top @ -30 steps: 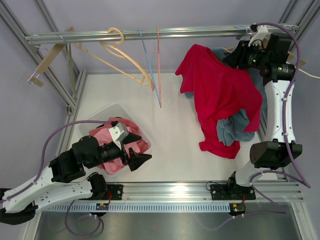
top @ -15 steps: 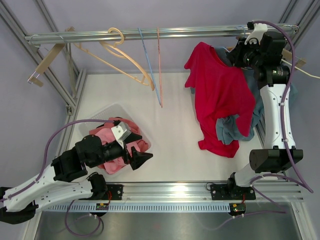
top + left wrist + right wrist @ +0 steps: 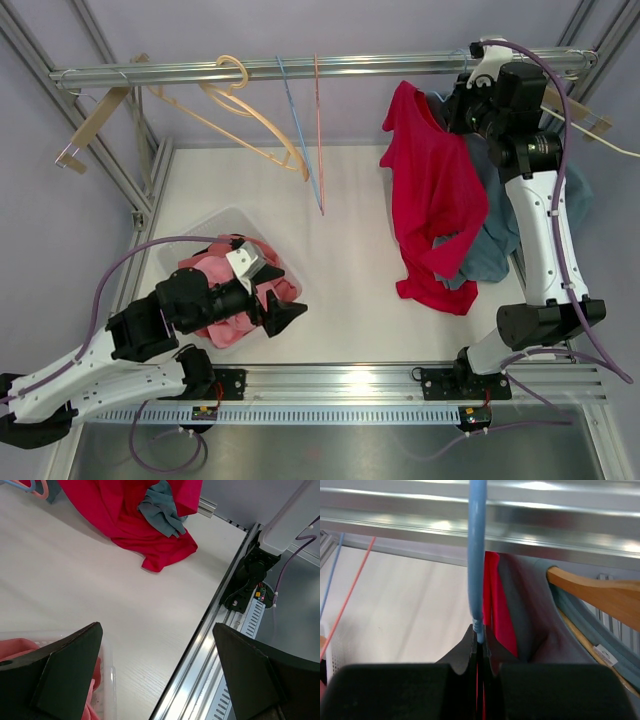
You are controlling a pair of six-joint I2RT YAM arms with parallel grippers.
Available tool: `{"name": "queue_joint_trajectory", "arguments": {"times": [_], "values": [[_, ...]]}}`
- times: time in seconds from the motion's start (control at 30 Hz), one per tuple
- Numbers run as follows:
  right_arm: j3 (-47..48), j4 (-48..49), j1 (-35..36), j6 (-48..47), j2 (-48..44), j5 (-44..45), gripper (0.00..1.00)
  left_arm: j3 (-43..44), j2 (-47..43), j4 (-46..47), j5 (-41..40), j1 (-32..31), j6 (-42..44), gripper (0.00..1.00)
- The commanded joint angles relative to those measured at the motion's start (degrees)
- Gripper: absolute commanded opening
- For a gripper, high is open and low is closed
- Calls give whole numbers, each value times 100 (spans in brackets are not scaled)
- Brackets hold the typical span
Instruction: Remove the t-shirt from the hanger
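1. Right gripper point(image 3: 480, 642) is up at the rail point(image 3: 300, 68), toward its right end. Its jaws are clenched on the neck of the blue hanger point(image 3: 477, 555), just below the bar.
2. Red t-shirt point(image 3: 435, 195) hangs down from that spot. Its lower end lies crumpled on the table point(image 3: 350, 260), toward the near right corner.
3. The red t-shirt seems to sit on the blue hanger, but cloth hides the hanger's shoulders in the overhead view, so this is uncertain.
4. Grey-blue garment point(image 3: 495, 245) hangs behind the red t-shirt, touching it, along the table's right edge. The right wrist view shows a wooden hanger point(image 3: 592, 595) just right of the blue hanger.
5. Left gripper point(image 3: 283, 310) is well above the table, near its near left corner. Its jaws are spread wide with nothing between them.
6. Clear bin point(image 3: 195, 228) sits at that near left corner and holds pink clothes point(image 3: 215, 280). The left gripper is at the bin's right side.
7. Bare hangers on the rest of the rail include:
   - tan hanger point(image 3: 95, 120) at the left end
   - pale wooden hanger point(image 3: 290, 155) next to it
   - pale-blue thin hanger point(image 3: 298, 130) and orange thin hanger point(image 3: 319, 130) mid-rail, side by side
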Motion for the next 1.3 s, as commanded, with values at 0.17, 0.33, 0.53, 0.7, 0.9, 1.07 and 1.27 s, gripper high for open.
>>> {"name": "queue_joint_trajectory", "arguments": {"times": [0.17,0.33,0.53,0.7,0.9,1.07,1.27], "values": [[-143,1238,349,68,-595,-11,0,70,104,183,-81,51,-58,99],[-1093,1731,560,121,-1007,217,0,141,297,218,25,51,-207,99],[-2745,2689,850,805,-2009,604,0,413,631,323,569,51,-453,99],[-3668,2866,1526,1500,-2825,2061,0,519,1000,604,885,25,-918,99],[-3837,2927,2897,1861,-3232,3486,0,913,1834,1096,-374,-870,-1280,99],[-3784,3147,3557,1905,-3363,3927,0,1590,3091,1518,-1231,-1838,-990,99],[-3679,3156,3751,1923,-3495,3725,0,2241,4093,1914,-1557,-2155,-1007,99]]}}
